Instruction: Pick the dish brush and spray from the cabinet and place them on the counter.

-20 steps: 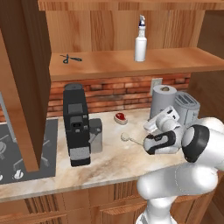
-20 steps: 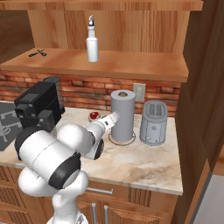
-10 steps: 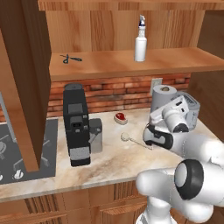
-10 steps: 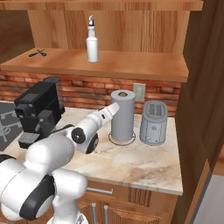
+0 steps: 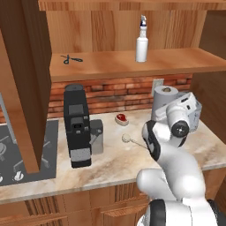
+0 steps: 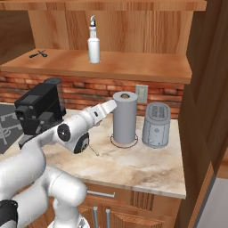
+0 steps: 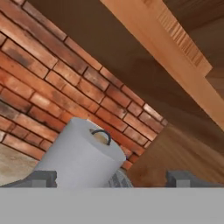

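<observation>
The white spray stands upright on the wooden shelf of the open cabinet. Below it, the dish brush lies flat on the marbled counter, cream head to the left and thin handle running right toward my arm. My gripper is open with nothing between its widely spread fingertips. It hangs under the shelf, facing the top of the grey paper towel roll and the brick wall. It is well above the brush and apart from it.
Black scissors lie on the shelf's left part. On the counter stand a black coffee machine, the paper towel roll, a grey toaster and a small red item. A stovetop lies at left.
My hand has lifted from just above the brush and swung up and right toward the paper towel roll. The brush stays on the counter and the spray has not moved.
</observation>
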Robot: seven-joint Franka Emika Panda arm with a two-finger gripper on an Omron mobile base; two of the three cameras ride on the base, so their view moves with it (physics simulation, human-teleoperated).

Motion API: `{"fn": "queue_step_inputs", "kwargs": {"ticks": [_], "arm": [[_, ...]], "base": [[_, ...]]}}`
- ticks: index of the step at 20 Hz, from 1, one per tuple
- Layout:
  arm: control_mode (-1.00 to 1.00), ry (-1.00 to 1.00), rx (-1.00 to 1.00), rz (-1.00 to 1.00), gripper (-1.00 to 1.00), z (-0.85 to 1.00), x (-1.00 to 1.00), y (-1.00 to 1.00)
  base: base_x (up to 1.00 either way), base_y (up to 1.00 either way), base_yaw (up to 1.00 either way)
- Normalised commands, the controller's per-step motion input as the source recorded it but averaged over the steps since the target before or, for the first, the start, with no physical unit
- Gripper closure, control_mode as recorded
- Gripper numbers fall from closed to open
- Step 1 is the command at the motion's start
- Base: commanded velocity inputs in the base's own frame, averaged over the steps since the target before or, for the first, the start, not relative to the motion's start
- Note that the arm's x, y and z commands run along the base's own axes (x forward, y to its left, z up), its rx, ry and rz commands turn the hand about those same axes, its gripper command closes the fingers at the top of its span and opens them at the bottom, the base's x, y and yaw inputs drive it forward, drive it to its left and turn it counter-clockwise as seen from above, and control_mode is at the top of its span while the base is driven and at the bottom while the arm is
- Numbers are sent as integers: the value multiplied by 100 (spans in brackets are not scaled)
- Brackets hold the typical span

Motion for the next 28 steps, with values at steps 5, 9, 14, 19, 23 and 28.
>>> {"fn": "queue_step_inputs", "kwargs": {"ticks": [5,9,14,19,23,28], "arm": [[-100,15,-5,-8,-100,29,-44,-5],[-100,17,-5,-7,-100,34,-44,-6],[-100,15,-3,-6,-100,33,-47,-5],[-100,12,-1,-4,-100,27,-47,-3],[-100,6,0,0,-100,29,-42,0],[-100,0,8,0,-100,31,-46,0]], "base": [[0,0,0],[0,0,0],[0,0,0],[0,0,0],[0,0,0],[0,0,0]]}}
